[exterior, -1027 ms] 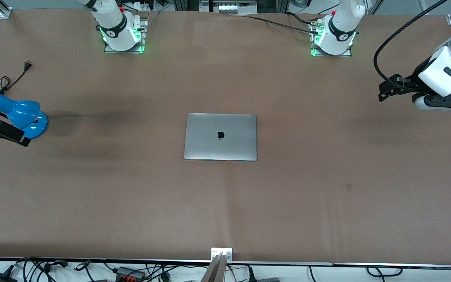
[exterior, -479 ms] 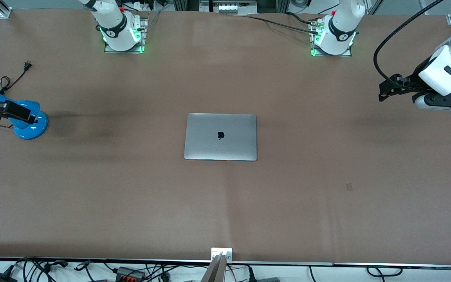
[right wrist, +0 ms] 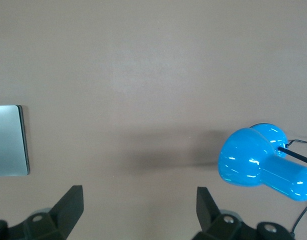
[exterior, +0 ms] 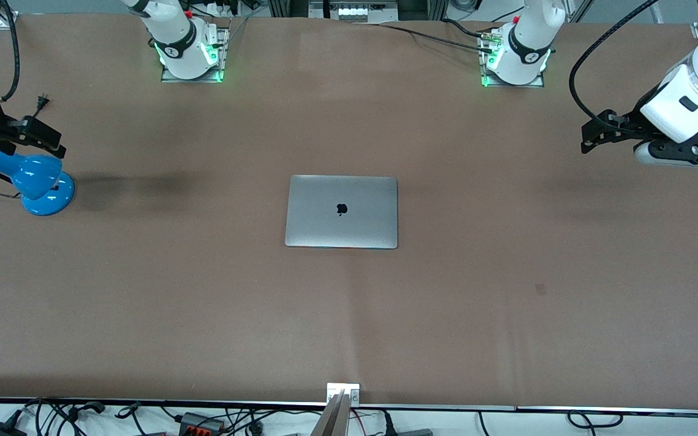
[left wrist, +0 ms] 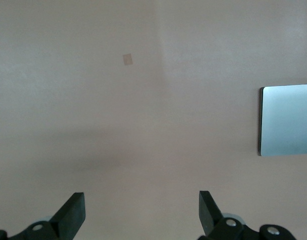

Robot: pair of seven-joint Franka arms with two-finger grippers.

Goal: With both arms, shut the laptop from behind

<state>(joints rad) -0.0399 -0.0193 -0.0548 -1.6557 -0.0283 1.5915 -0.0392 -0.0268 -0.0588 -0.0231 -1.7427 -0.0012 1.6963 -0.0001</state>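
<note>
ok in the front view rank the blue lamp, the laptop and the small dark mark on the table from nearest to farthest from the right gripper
Right gripper, open, is over the right arm's end of the table.
1. Blue lamp, directly beside and below the gripper.
2. Laptop, closed, at the table's middle.
3. Small dark mark, toward the left arm's end, nearer the front camera.

Cut by the edge in both wrist views: the laptop (left wrist: 286, 120), only one end of the lid showing in each, logo half lost in the left one. Cropped in the right wrist view too: the blue desk lamp (right wrist: 261, 167), cord running out of sight. In the front view, the right gripper (exterior: 34, 138) partly off-picture, its arm mostly out of sight, covering part of the lamp's head. Left gripper (exterior: 594, 134) too small there for its fingers to be read apart. Small mark on the worktop (exterior: 540, 289): too small to identify.
</note>
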